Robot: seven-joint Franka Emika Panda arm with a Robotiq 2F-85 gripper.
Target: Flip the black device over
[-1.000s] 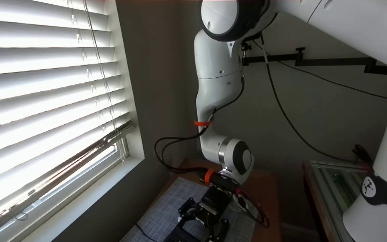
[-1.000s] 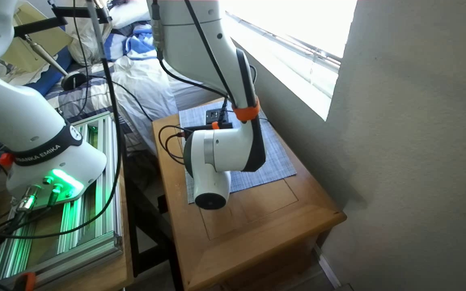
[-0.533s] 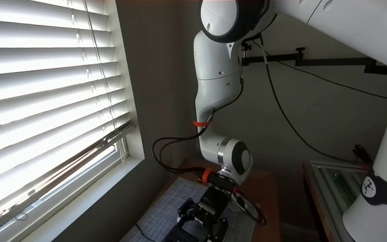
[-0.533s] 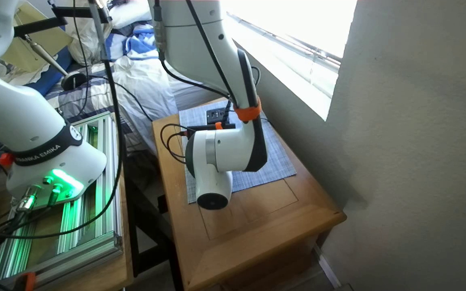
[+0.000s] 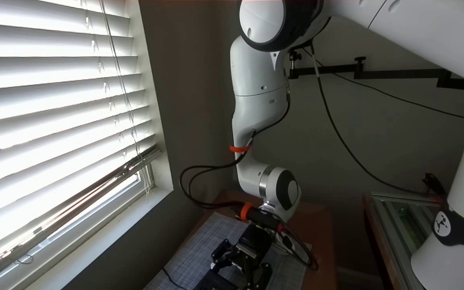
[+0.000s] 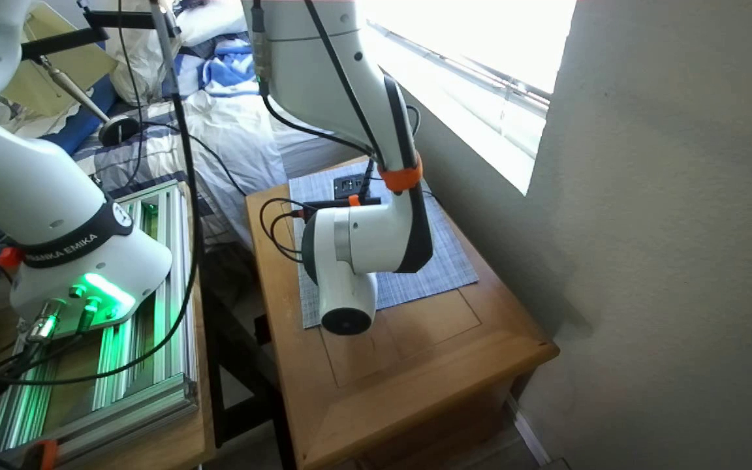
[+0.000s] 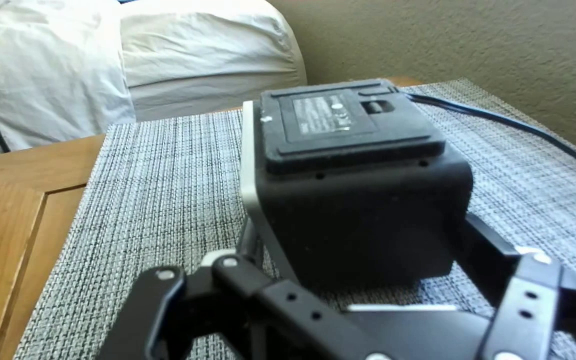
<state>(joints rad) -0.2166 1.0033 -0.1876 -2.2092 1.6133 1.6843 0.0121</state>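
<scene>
The claw (image 7: pixel 363 235) straddles the black device (image 7: pixel 360 175), jaws wide; gripping or not, I can't tell. Label (image 7: pixel 322 114) up, the flip probably remains.

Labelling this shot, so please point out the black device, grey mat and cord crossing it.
Black device (image 7: pixel 360 200), wrist view: near side.
Grey mat (image 7: pixel 138 210), wrist view: bare left part.
Cord (image 7: pixel 515 125), wrist view: visible middle.

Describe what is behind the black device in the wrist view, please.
Behind the black device, grey mat, white bedding and wall are visible. The device hides its own far face and whatever lies directly behind it.
</scene>
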